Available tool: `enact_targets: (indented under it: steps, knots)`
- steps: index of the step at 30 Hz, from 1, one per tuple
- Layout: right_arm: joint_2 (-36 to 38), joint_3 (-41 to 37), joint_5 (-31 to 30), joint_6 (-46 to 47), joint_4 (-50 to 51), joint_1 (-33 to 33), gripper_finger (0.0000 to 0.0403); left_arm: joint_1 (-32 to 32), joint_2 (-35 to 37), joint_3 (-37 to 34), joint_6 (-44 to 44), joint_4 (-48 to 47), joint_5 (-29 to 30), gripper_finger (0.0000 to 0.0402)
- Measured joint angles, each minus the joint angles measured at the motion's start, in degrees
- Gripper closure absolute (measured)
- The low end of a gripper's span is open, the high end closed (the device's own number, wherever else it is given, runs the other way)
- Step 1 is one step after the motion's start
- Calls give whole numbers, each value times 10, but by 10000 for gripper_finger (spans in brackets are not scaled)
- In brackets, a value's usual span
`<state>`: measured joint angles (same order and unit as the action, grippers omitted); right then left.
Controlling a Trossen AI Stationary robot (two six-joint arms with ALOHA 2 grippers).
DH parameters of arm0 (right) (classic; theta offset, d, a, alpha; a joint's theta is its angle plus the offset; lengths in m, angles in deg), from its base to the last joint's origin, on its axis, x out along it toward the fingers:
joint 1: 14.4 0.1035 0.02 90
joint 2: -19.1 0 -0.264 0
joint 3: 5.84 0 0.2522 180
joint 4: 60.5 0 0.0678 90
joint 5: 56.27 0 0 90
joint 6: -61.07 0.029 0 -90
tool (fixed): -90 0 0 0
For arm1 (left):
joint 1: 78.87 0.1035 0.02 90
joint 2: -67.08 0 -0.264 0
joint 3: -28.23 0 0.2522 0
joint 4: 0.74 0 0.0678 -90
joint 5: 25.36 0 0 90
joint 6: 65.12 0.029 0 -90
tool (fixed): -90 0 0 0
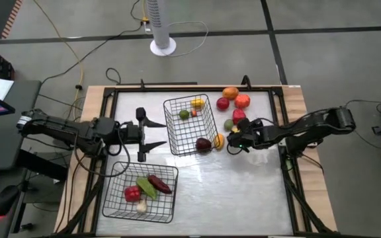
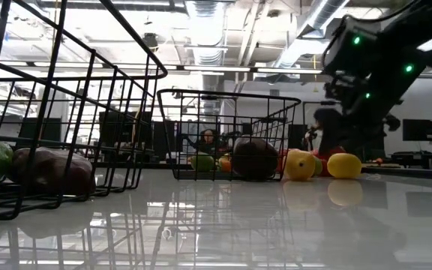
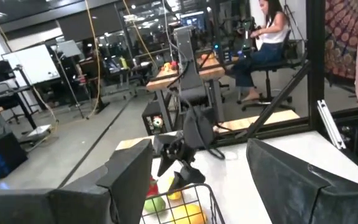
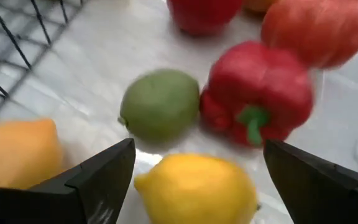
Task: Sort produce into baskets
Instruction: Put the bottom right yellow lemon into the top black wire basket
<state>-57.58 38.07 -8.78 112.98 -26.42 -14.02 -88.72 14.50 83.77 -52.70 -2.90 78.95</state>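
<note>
My right gripper [image 4: 197, 163] is open, slanting down over a yellow lemon [image 4: 197, 190] on the table; one finger stands on each side of it without touching. Beyond it lie a green lime [image 4: 160, 102], a red pepper [image 4: 257, 93] and more red and orange produce [image 1: 233, 99]. An orange-yellow piece [image 1: 218, 140] lies against the far basket [image 1: 176, 132], which holds several pieces, among them a dark maroon one [image 1: 204, 143]. The near basket [image 1: 114, 198] holds a red pepper [image 1: 132, 193] and other pieces. My left gripper [image 1: 159, 134] is open and level, left of the far basket.
The loose produce is bunched near the table's far right, between the far basket and my right arm [image 1: 309, 125]. A black frame rail [image 1: 290, 178] runs along the table's right side. Bare tabletop [image 1: 237, 198] lies near and right of the near basket.
</note>
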Motion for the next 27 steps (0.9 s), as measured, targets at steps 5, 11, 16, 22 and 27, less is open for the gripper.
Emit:
enact_targets:
  steps: [5,11,16,22,27]
  knots:
    - [-68,2,34,21,-6,-14,19,-1,2,0,0,-6,27,152]
    - [-83,1,60,26,-3,-16,27,-1,2,0,-1,-20,46,152]
    - [-54,0,91,16,16,-16,59,-1,9,0,0,-29,47,152]
    - [-37,0,116,17,47,-11,91,-2,34,0,-10,-55,71,152]
    - [-12,11,131,14,70,7,81,-2,62,0,-30,-82,74,152]
